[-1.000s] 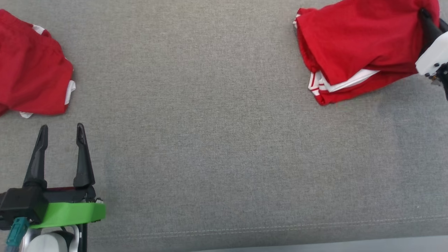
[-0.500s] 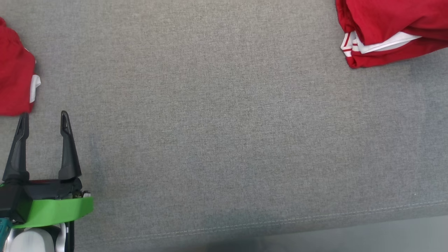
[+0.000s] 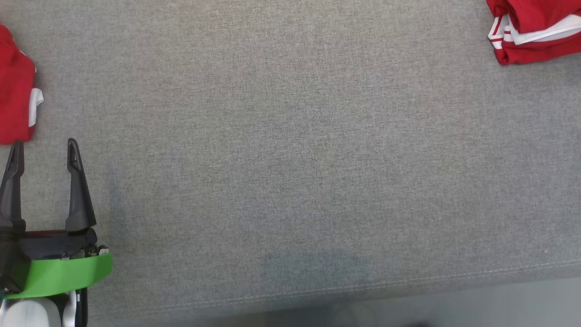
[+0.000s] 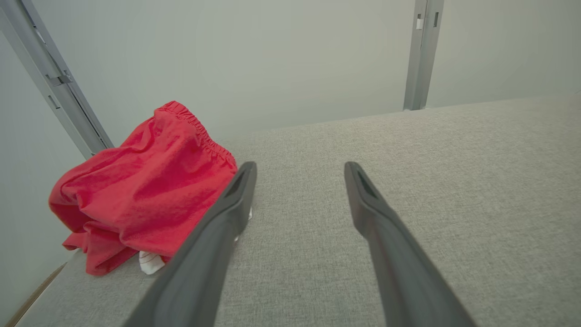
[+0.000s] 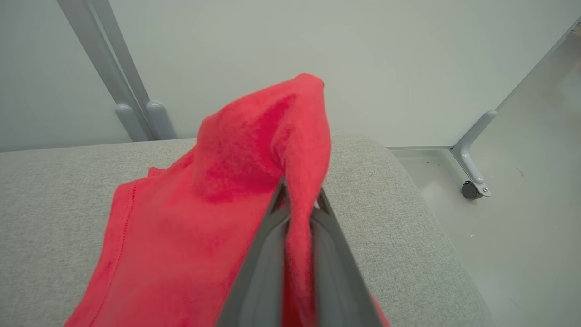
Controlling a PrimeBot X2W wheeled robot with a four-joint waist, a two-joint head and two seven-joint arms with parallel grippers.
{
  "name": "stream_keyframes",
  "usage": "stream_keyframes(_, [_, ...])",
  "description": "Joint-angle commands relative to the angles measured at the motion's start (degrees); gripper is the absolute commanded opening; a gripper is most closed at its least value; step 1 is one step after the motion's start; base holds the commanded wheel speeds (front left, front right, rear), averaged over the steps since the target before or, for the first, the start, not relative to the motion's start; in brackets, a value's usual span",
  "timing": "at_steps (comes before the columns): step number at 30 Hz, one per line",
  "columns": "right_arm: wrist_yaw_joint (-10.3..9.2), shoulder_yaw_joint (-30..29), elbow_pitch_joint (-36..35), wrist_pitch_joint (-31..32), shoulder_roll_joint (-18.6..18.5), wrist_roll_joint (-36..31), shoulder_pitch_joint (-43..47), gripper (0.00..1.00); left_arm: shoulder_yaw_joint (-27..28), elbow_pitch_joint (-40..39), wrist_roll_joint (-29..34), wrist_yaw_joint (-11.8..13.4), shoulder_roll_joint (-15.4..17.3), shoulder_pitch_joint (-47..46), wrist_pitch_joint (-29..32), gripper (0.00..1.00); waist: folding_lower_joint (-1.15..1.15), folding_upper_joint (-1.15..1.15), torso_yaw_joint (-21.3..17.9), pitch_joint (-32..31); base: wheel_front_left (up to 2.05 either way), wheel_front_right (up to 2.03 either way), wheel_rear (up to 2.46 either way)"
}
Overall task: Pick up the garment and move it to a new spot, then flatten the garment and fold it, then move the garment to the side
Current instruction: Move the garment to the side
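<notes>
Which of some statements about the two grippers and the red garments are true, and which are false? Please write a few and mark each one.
1. The right gripper is shut on a fold of a red garment. True.
2. The left gripper holds a piece of cloth. False: its jaws stand open and hold nothing; the other red garment lies close to its fingertips.
3. A grey fabric surface lies under both garments. True.
4. The garment in the right gripper is blue. False: it is red, with white stripes at one edge in the head view.
</notes>
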Motion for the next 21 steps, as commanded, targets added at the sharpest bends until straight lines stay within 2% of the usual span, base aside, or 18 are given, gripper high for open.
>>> stream_keyframes(1, [-0.08, 0.21, 0.33, -0.38, -0.21, -0.54, -0.77, 0.0, 0.24, -0.22, 0.39, -0.1, 0.39, -0.78, -0.17, 1.0, -0.01, 0.0, -0.11, 0.28, 0.0, 0.0, 0.0])
stream_keyframes(11, [-0.08, 1.47, 2.24, -2.71, 0.43, -1.12, -2.14, 0.0, 0.26, -0.77, 0.9, -0.13, 0.31, -0.93, -0.17, 1.0, -0.01, 0.0, -0.4, 1.13, 0.0, 0.0, 0.0])
stream_keyframes(12, [-0.08, 1.5, 2.57, -3.05, 0.35, -1.28, -2.3, 0.21, 0.3, -0.79, 0.85, -0.13, 0.34, -0.95, -0.17, 1.0, -0.01, 0.0, -0.39, 1.16, 0.0, 0.0, 0.0])
stream_keyframes(13, [-0.08, 1.72, 2.87, -3.63, 0.32, -1.7, -2.5, 1.0, 0.38, -0.8, 0.8, -0.13, 0.35, -0.97, -0.17, 1.0, -0.01, 0.0, -0.41, 1.17, 0.0, 0.0, 0.0])
stream_keyframes(19, [-0.08, 2.61, 4.72, -7.56, -0.18, -3.97, -3.9, 1.0, 0.48, -0.41, 0.76, -0.14, 0.22, -1.3, -0.17, 1.0, -0.01, 0.0, -0.34, 1.06, 0.0, 0.0, 0.0])
stream_keyframes(21, [-0.08, 3.07, 4.75, -9.01, 0.67, -4.63, -4.19, 1.0, 0.46, -0.22, 0.72, -0.15, -0.01, -1.33, -0.17, 1.0, -0.01, 0.0, -0.38, 0.71, 0.0, 0.0, 0.0])
